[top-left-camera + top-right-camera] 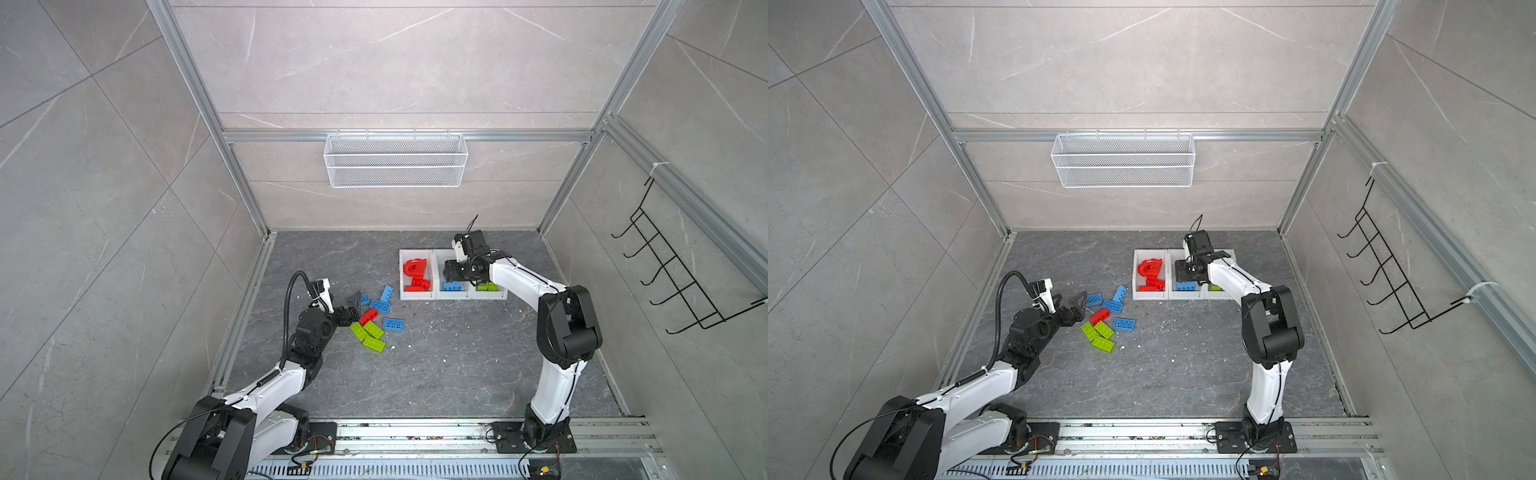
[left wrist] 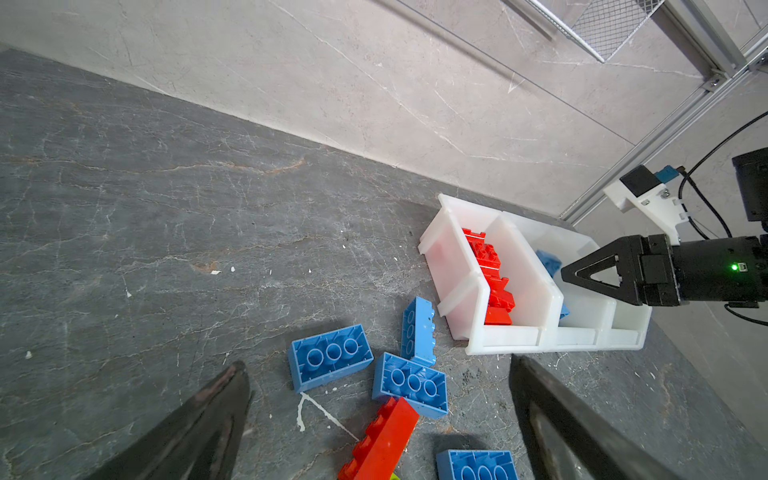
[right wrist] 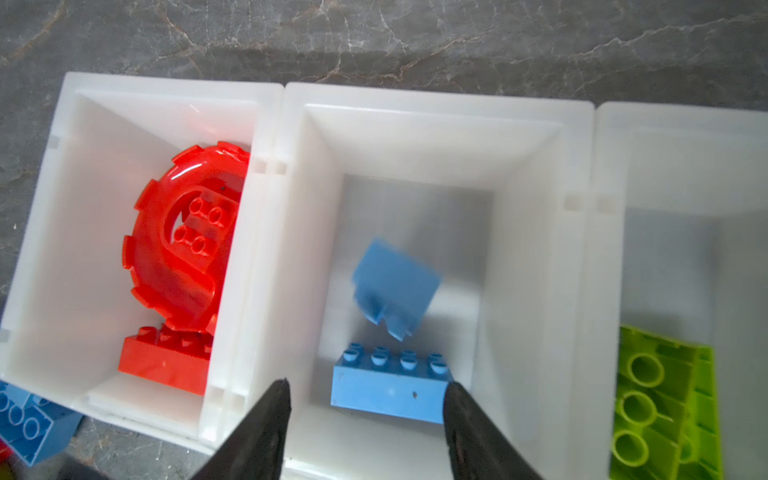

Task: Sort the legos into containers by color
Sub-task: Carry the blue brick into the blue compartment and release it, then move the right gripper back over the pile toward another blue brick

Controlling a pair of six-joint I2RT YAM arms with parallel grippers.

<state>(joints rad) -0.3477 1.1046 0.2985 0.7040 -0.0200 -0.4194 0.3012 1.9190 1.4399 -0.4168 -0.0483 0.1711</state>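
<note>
Three joined white bins (image 3: 270,249). Loose on the surface (image 1: 457,365): four loose blue bricks (image 1: 380,306), three loose lime green bricks (image 1: 373,329), one loose red brick (image 1: 368,316). Inside the bins: one red arch piece (image 3: 166,257), at least two binned red bricks (image 3: 166,365), two binned blue bricks (image 3: 390,386), and binned green bricks (image 3: 656,407), number not discernible

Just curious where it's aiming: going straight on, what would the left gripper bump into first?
Most likely nothing close by; the long red studded plastic brick lies on the table, below the open left gripper, ahead of the upturned blue bricks; depth is hard to judge.
</note>
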